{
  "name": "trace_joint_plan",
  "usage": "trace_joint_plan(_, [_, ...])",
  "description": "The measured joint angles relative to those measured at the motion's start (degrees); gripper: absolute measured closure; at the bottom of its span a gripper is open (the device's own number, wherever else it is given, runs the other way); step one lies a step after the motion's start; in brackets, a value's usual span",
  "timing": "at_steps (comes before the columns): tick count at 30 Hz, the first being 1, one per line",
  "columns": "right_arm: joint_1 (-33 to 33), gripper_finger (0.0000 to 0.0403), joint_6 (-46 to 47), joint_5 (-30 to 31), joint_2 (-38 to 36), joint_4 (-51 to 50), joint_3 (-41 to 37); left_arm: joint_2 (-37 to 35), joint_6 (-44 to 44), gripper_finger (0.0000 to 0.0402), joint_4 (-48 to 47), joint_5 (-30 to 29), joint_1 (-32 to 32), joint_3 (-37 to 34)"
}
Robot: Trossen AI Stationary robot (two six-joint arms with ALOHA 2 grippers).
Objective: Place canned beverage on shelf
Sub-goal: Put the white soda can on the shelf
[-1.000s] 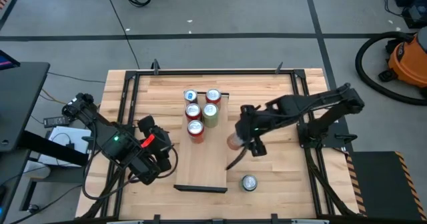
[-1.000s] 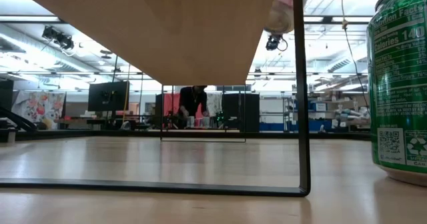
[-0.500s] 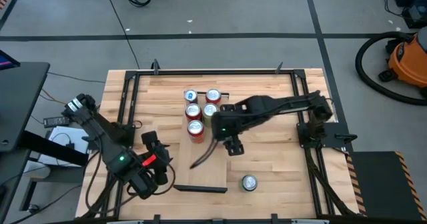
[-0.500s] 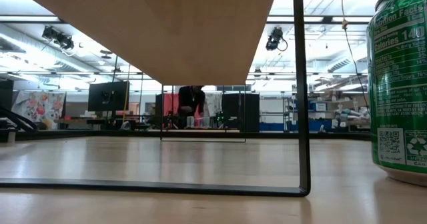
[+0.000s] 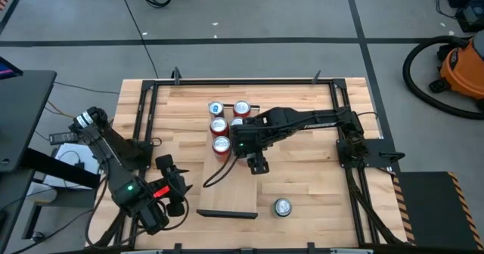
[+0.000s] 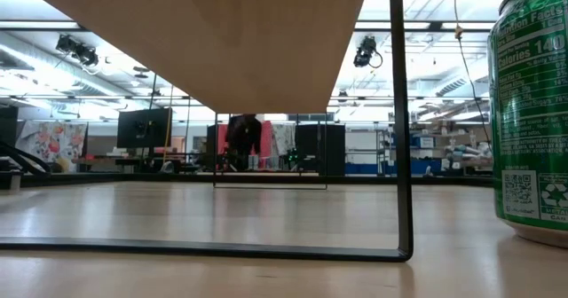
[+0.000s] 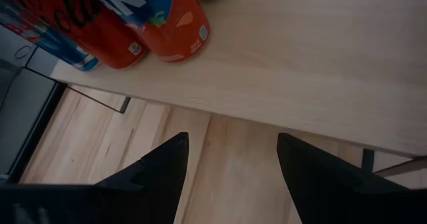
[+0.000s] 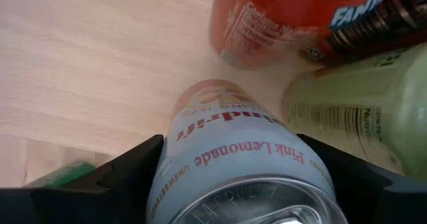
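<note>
Pale wood marks the shelf (image 5: 229, 186) from above, where I have the right gripper (image 5: 243, 147) over its far part beside the standing cans (image 5: 228, 125), the left gripper (image 5: 168, 190) waiting near the shelf's left edge. Low down, only a green can (image 6: 535, 112) reading "Calories 140" stands on the table (not yet shelved). My left fingers (image 7: 160, 167) hang apart, empty. My right fingers (image 8: 127, 174) open around a pink can (image 8: 243, 164), "Pink Lemonade", kept upright next to a "Fanta" (image 8: 293, 17) so the row stays tight.
</note>
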Motion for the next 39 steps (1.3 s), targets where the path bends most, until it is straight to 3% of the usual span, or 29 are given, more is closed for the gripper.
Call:
trace_joint_plan(12, [0.0,0.0052,-1.3,0.0,0.0,1.5,0.0,0.0,-0.4,0.0162,0.0,-0.3,0.1,0.0])
trace_joint_plan(39, [0.1,0.005,0.9,2.9,-1.7,2.6,-0.1,0.0,-0.4,0.0162,0.0,-0.8,0.1,0.0])
